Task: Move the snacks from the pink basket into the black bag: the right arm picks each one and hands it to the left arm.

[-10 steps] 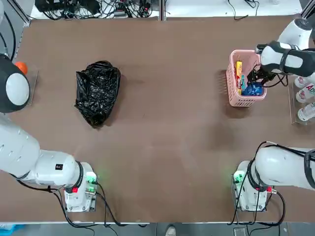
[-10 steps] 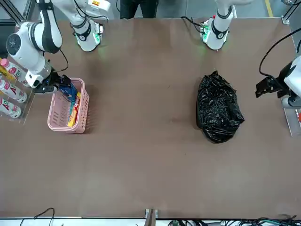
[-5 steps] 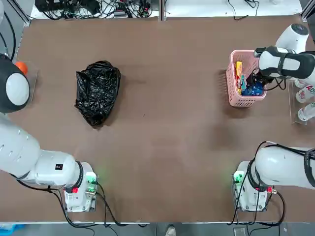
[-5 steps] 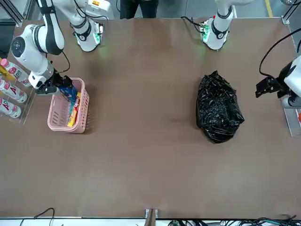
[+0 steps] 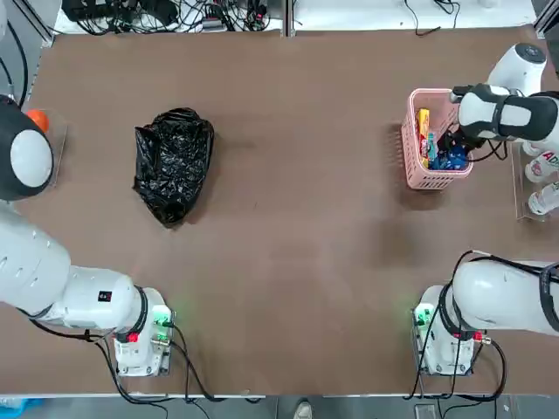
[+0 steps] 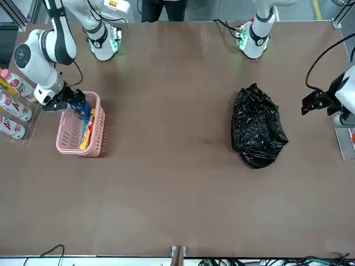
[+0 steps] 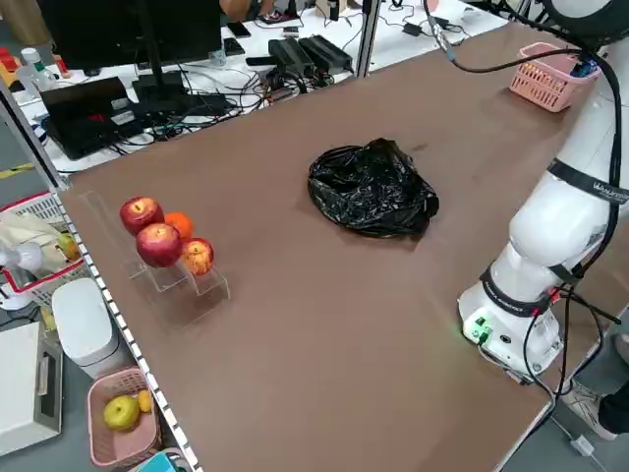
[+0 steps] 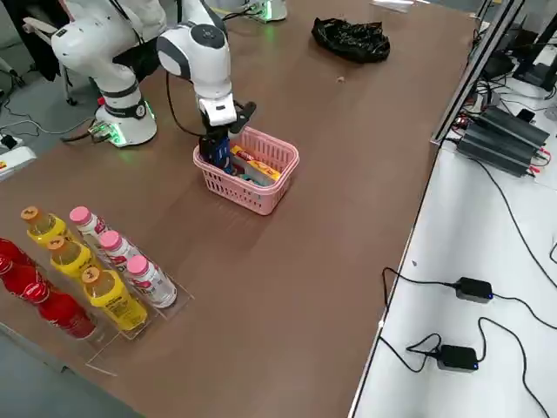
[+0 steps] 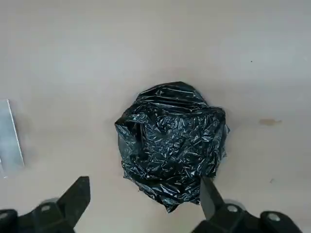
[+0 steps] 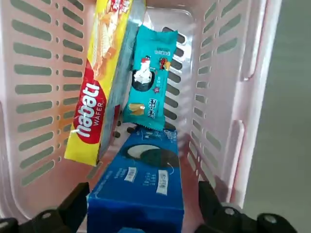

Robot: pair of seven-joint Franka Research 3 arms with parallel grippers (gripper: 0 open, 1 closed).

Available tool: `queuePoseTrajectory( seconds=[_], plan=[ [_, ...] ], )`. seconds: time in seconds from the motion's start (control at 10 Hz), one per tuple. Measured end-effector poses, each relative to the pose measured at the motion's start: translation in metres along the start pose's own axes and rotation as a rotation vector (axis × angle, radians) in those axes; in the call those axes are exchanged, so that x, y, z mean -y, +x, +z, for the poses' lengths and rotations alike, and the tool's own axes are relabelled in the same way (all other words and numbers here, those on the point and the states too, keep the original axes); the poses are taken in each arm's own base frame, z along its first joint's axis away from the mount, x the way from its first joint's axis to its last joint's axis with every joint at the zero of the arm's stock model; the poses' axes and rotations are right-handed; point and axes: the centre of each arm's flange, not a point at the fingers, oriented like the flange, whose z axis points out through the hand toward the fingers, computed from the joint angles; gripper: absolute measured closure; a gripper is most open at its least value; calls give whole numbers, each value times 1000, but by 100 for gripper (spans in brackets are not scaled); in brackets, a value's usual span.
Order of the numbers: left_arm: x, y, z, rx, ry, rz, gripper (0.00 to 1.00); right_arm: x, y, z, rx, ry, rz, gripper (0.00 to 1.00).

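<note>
— How much room do you have down there?

— Little. My right gripper (image 10: 137,213) is lowered into the near end of the pink basket (image 5: 410,148), with slotted walls close on both sides. The basket stands at the right edge of the brown table (image 5: 297,218), just beside a rack of bottles (image 8: 83,279). Out past the rim the tabletop lies bare all the way to the black bag (image 5: 173,163), well apart on the left half.

— And your fingers?

— Spread wide, one on each side of the blue cookie pack (image 10: 138,184). I cannot tell whether the pads touch its sides. Nothing is lifted; the pack lies on the basket floor. Behind it the small teal packet lies flat, and the yellow-orange pack (image 10: 99,92) stands tilted along one long wall, touching the teal one.

— Your other hand?

— My left gripper (image 9: 141,206) hangs above the bag, jaws wide apart, gripping nothing. The bag sits crumpled and glossy below it.

— The rest of the room?

— Apples and an orange (image 7: 162,241) on a clear stand at the table's left edge. Cables and power bricks (image 8: 461,322) lie on the white bench alongside, and both arm bases show green lights at the near edge
</note>
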Motion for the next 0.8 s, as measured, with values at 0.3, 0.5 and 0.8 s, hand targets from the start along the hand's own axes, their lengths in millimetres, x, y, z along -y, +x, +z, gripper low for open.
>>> queuePoseTrajectory(
  seconds=[0.3, 0.5, 0.8],
  plan=[
    [-1, 1, -2, -12, -1, 2, 0, 0, 0, 0, 0, -1, -2, 14],
    [-1, 1, -2, -15, -1, 2, 0, 0, 0, 0, 0, -1, -2, 22],
    [-1, 2, -3, -20, -1, 2, 0, 0, 0, 0, -2, -2, -4, 43]
  ],
)
